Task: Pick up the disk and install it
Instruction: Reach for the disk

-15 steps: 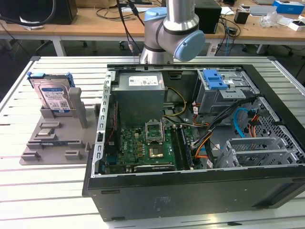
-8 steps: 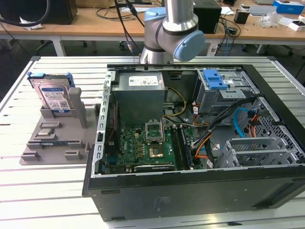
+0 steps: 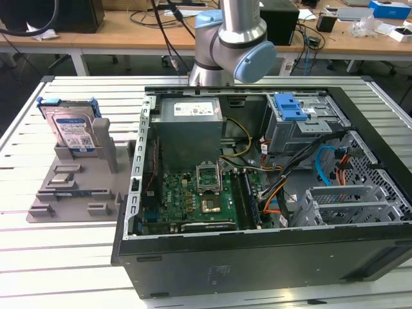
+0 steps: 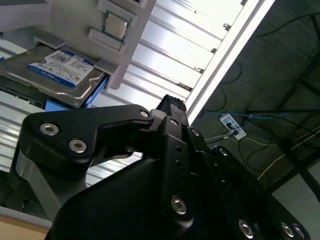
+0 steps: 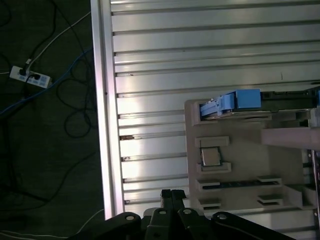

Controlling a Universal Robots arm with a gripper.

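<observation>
Slatted aluminium table [image 3: 64, 257] carries a grey plastic holder [image 3: 71, 193]. The flat silver disk with blue rails [image 3: 72, 132] stands upright in it, well apart from the black gripper [image 5: 171, 194], which is closed and empty. A good grasp needs parted jaws straddling its faces squarely.

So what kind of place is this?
Probably a robotics lab or workshop: an open computer case on a slotted aluminium table, the disk standing in a grey fixture, cluttered workbenches behind.
</observation>
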